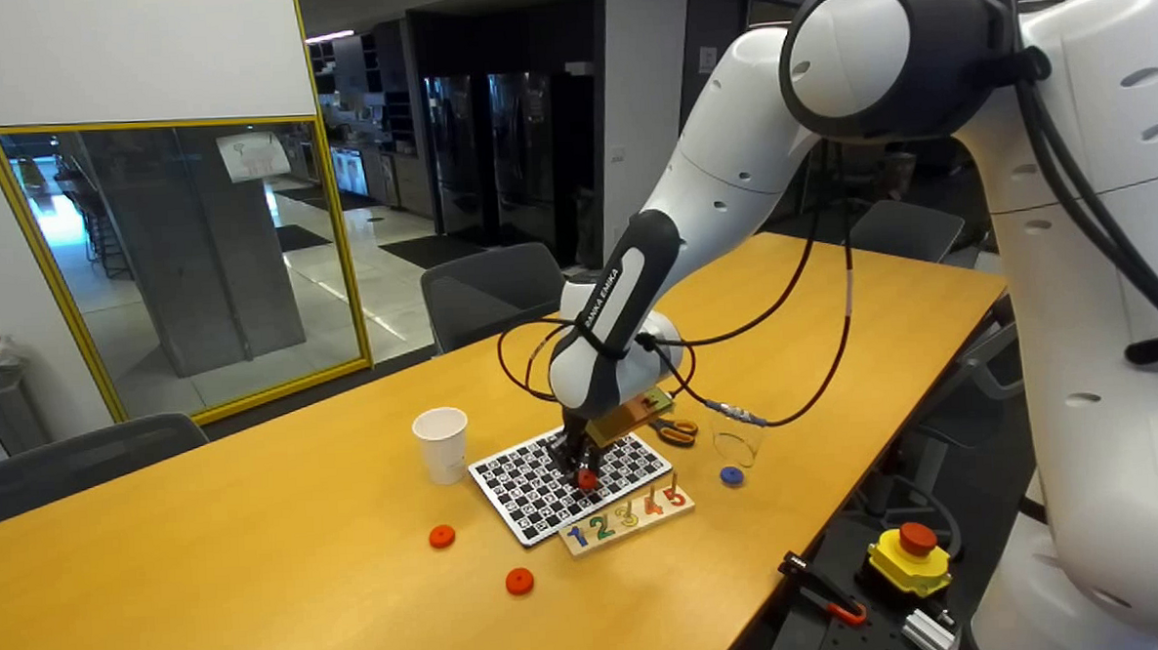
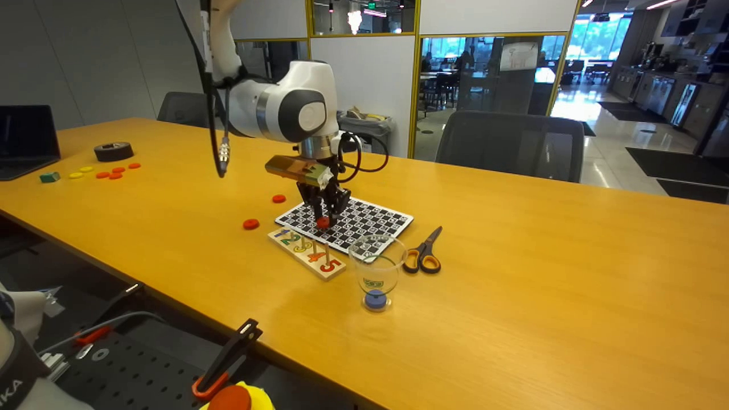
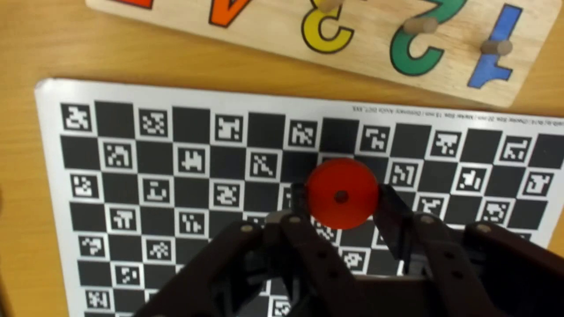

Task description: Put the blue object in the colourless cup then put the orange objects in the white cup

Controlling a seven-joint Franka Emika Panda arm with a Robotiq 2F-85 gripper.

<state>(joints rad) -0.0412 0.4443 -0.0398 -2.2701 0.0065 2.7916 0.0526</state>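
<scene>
White cup (image 1: 441, 445): upright just beside the checkerboard (image 1: 537, 488), its floor hidden.
Orange objects (image 1: 442, 536): two lie on the table (image 1: 306, 571) near the checkerboard.
Checkerboard print (image 3: 407, 112): upside down in the wrist view, "Marker Size" legible, cut off at the edge.
Gripper (image 3: 341, 196): jaws drawn in tight against both sides of another orange piece (image 3: 341, 180).
Arm (image 1: 728, 162): lettered FRANKA EMIKA.
Number strip (image 1: 627, 523): 1 to 5, cropped in the wrist view.
Colourless cup (image 2: 377, 273): faint in both exterior views, its green mark (image 2: 373, 283) unreadable; the blue object (image 2: 376, 299) shows at its bottom.
</scene>
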